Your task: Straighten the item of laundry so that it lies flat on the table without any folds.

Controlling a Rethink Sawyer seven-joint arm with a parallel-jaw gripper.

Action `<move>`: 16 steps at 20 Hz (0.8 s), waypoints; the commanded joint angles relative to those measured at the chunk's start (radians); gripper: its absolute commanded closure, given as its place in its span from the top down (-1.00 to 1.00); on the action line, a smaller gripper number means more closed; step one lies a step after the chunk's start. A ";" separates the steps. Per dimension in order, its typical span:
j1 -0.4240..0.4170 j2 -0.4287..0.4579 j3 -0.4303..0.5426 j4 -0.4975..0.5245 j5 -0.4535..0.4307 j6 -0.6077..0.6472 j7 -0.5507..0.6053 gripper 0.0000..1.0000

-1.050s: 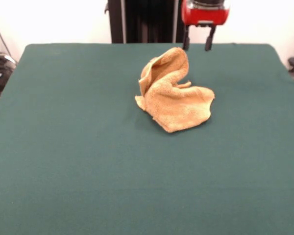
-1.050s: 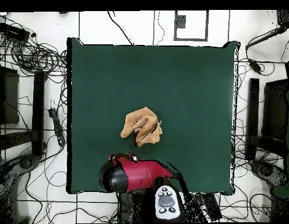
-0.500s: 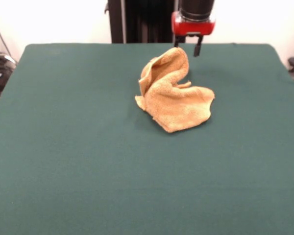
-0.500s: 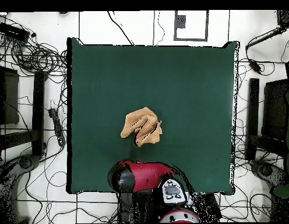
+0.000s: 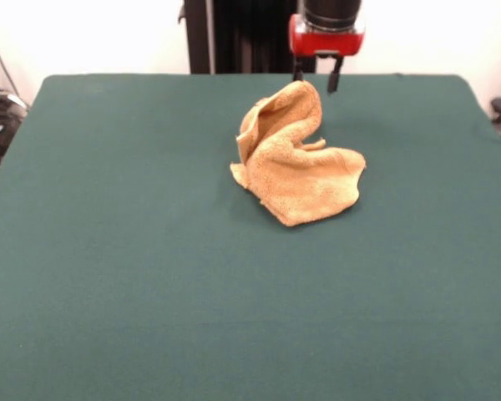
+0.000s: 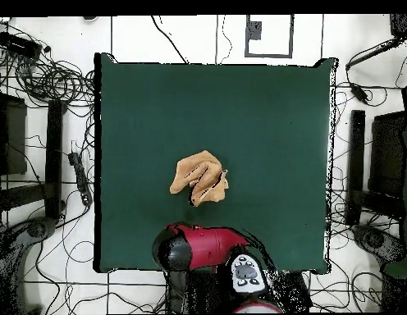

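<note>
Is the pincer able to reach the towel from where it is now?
Probably yes: the pincer hangs open just behind the towel's raised fold, and nothing stands between them on the table.

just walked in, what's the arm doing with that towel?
Nothing is gripped. The orange towel sits crumpled in a heap near the middle of the green table, one part standing up in a peak. The gripper hangs open just behind that peak, at the far side of the heap, and no contact shows between them. The towel is far from flat, so the straightening isn't done.
</note>
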 commanded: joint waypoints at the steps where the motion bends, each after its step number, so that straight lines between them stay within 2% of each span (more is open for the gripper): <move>1: 0.033 -0.038 0.027 -0.049 -0.008 0.123 0.057 1.00; 6: 0.025 -0.017 0.033 -0.011 -0.022 0.051 0.083 1.00; 16: 0.034 -0.018 0.036 -0.001 -0.021 0.042 0.090 1.00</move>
